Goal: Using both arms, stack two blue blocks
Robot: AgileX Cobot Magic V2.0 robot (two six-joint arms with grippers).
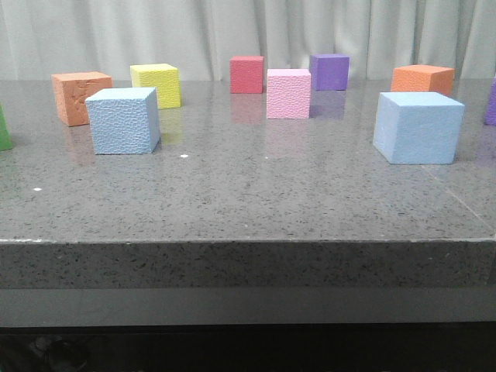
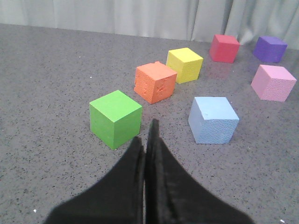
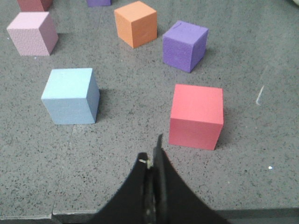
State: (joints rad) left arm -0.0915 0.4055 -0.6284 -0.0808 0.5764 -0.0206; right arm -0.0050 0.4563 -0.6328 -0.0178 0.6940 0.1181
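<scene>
Two pale blue blocks rest apart on the grey table. One blue block (image 1: 123,120) is at the left; it also shows in the left wrist view (image 2: 213,120). The other blue block (image 1: 418,127) is at the right; it also shows in the right wrist view (image 3: 71,95). My left gripper (image 2: 145,133) is shut and empty, back from the left block, which lies ahead and to one side of the fingertips. My right gripper (image 3: 152,151) is shut and empty, back from the right block, near the table's front edge. Neither gripper shows in the front view.
Other cubes stand around: green (image 2: 116,118), orange (image 1: 80,98), yellow (image 1: 156,84), red (image 1: 246,74), pink (image 1: 288,93), purple (image 1: 329,71), a second orange (image 1: 422,78). A red cube (image 3: 196,116) and a purple cube (image 3: 185,45) sit near the right gripper. A curtain hangs behind.
</scene>
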